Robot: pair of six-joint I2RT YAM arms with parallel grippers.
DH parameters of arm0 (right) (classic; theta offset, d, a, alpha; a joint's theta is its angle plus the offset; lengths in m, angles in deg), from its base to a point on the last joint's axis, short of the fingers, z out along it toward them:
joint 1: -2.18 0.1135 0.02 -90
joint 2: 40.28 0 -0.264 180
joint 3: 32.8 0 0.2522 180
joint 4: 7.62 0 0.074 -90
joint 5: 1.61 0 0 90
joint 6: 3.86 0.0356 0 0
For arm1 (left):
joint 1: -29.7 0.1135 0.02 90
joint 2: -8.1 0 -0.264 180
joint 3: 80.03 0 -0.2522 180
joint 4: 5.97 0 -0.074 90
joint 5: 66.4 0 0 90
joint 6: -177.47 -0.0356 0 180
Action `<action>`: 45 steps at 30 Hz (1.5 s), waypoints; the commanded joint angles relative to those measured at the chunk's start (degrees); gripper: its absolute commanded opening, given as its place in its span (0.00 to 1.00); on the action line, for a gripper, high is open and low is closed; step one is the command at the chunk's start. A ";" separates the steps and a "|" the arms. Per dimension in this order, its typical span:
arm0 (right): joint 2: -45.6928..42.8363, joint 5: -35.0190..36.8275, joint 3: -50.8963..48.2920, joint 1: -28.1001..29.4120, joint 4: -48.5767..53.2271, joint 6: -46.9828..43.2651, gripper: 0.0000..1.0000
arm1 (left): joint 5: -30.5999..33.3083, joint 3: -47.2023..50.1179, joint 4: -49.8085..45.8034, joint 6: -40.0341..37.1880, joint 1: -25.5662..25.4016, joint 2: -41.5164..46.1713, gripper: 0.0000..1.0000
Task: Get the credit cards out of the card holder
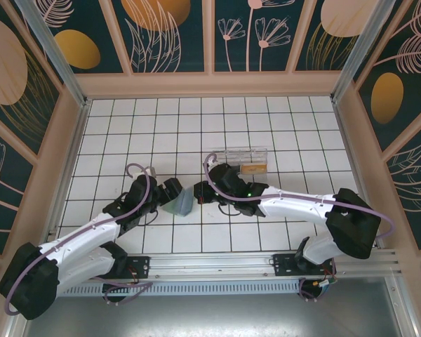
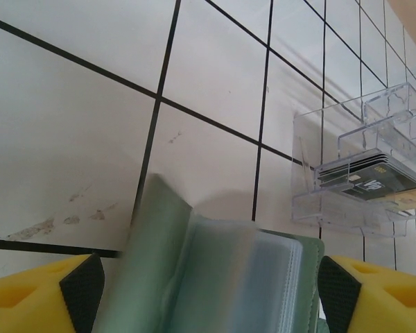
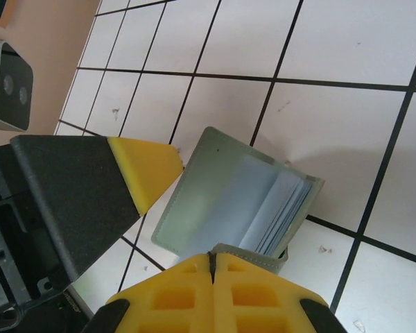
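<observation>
Soft, floppy card holder (image 3: 215, 187): left gripper (image 2: 208, 288) is open around its sides, right gripper (image 3: 213, 274) pinches the lower flap; slick cards (image 3: 263, 201) probably want an edge grip.

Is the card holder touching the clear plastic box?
Apart. The left wrist view shows bare white tile between the card holder and the clear box.

The table top (image 1: 196, 126) is white squares with thin black lines. Around it stand dark green walls (image 1: 172, 35) with drawn flowers and orange blobs. The grey strip (image 1: 217, 312) in front may be floor.
</observation>
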 commanded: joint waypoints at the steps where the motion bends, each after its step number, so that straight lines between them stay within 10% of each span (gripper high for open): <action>1: -2.37 3.35 -1.95 -0.42 1.30 -0.15 0.00 | 0.20 -1.39 -0.98 -1.72 0.28 0.53 0.84; 3: -3.02 4.06 -3.57 -0.93 1.50 -0.02 0.00 | -0.41 -1.25 -0.28 -1.88 0.26 0.27 0.98; 20: -7.14 5.67 -11.63 -6.26 3.27 -1.89 0.00 | -4.06 0.52 5.83 -2.68 0.28 -1.28 0.98; 45: -11.70 3.78 -7.49 -2.31 3.63 -4.56 0.00 | -8.89 -1.00 8.57 -3.27 0.27 -6.18 0.66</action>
